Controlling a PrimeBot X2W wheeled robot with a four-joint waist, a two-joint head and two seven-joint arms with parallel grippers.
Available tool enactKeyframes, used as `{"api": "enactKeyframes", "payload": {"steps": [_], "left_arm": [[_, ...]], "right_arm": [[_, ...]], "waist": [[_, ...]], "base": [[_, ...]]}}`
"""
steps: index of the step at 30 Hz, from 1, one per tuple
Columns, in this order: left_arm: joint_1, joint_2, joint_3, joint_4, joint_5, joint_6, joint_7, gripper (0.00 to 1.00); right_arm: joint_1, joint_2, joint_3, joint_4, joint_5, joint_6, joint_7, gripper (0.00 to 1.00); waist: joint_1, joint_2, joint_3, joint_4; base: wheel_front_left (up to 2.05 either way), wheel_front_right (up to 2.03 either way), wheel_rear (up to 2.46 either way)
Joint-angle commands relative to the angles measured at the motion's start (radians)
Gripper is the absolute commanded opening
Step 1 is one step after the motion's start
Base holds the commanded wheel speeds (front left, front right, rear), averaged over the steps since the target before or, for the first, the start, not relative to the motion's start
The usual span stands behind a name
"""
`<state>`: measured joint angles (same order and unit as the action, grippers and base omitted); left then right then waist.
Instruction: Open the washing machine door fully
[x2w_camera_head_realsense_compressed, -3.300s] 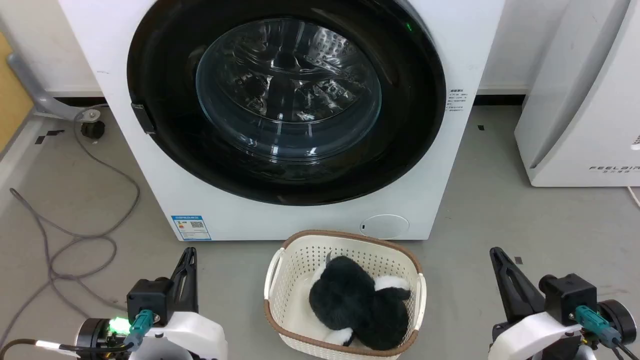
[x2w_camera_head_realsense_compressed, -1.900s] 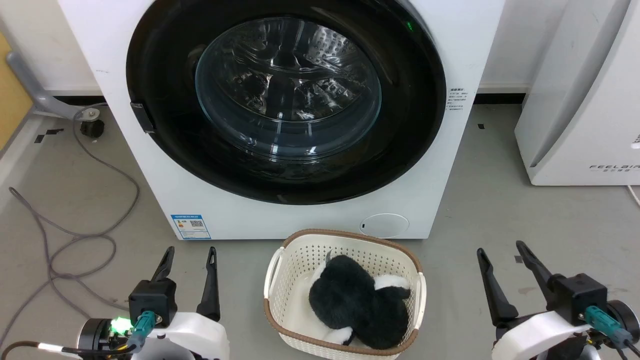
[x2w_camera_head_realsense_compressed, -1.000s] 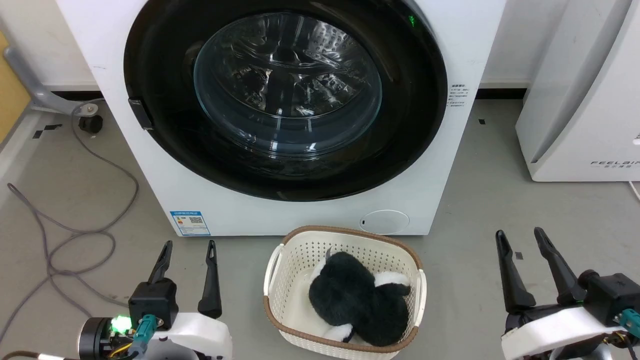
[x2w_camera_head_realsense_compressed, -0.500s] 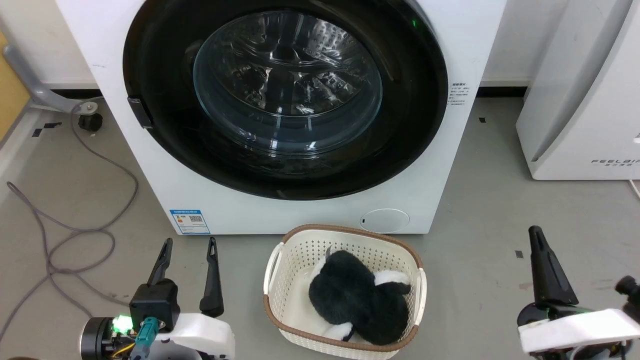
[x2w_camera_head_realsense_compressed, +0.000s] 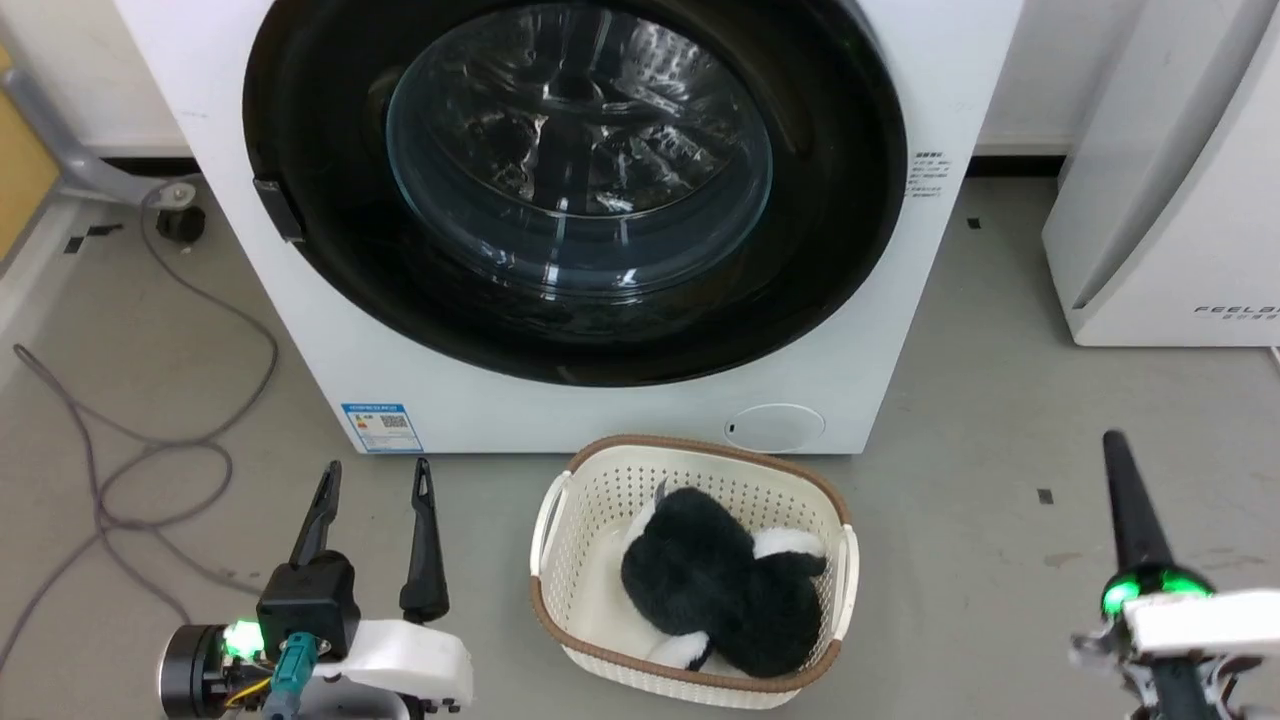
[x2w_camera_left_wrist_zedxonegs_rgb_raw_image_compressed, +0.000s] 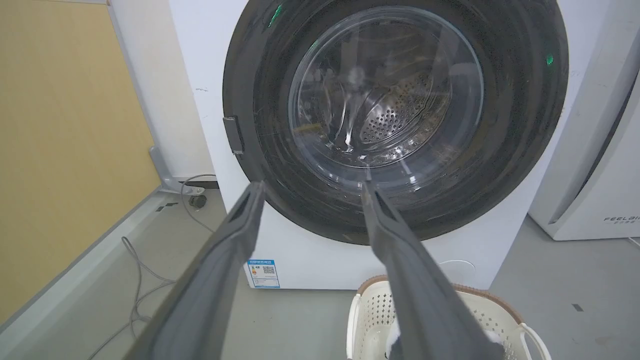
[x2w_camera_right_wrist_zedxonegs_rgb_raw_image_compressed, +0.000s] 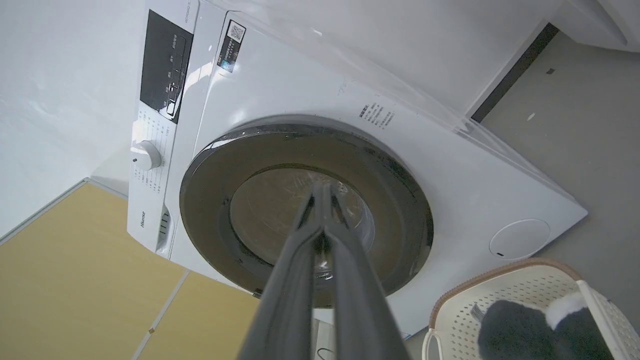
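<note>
Filling the upper half of the head view, a white front-loading washing machine (x2w_camera_head_realsense_compressed: 620, 415) stands on a grey floor (x2w_camera_head_realsense_compressed: 1000, 400). Its large round glossy black door with a bulging clear glass bowl (x2w_camera_head_realsense_compressed: 575, 170) lies closed, flat against the washer's front and nearly as wide as the cabinet. The perforated steel drum shows through the glass in the left wrist view. To the washer's right, apart from it, stands a white plastic appliance with a slanted grey groove (x2w_camera_head_realsense_compressed: 1170, 200).

On the floor just in front of the washer sits a cream perforated plastic basket with a brown rim (x2w_camera_head_realsense_compressed: 700, 446), and a black-and-white plush toy (x2w_camera_head_realsense_compressed: 720, 590) lies inside it. A thin grey cable (x2w_camera_head_realsense_compressed: 272, 350) loops over the floor to the left.

The left gripper (x2w_camera_head_realsense_compressed: 376, 466) is at the lower left, beside the basket and well short of the door. Its two dark fingers are spread apart with nothing between them, and in its own wrist view (x2w_camera_left_wrist_zedxonegs_rgb_raw_image_compressed: 312, 179) they frame the door's lower left part. The right gripper (x2w_camera_head_realsense_compressed: 1113, 440) is at the lower right. Its wrist view (x2w_camera_right_wrist_zedxonegs_rgb_raw_image_compressed: 322, 187) shows the fingers pressed together at the tips, empty, pointing at the glass bowl.

Smaller details on the washer — a dark latch block (x2w_camera_head_realsense_compressed: 278, 210) at the door's left edge, a round white cover (x2w_camera_head_realsense_compressed: 775, 427) and a blue label sticker (x2w_camera_head_realsense_compressed: 382, 427) along the bottom panel.
</note>
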<state>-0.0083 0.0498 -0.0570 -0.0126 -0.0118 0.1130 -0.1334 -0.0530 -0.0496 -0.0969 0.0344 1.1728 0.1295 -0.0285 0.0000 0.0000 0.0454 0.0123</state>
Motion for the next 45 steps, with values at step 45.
{"api": "enactKeyframes", "payload": {"steps": [45], "left_arm": [[-0.231,0.0,-0.094,-0.045,-0.026,0.106,-0.101,1.0]], "right_arm": [[-0.976,-0.27,0.063,0.713,0.291,0.001,0.102,0.0]], "waist": [[0.0,0.0,0.339,0.141]], "base": [[0.0,0.0,0.0]]}}
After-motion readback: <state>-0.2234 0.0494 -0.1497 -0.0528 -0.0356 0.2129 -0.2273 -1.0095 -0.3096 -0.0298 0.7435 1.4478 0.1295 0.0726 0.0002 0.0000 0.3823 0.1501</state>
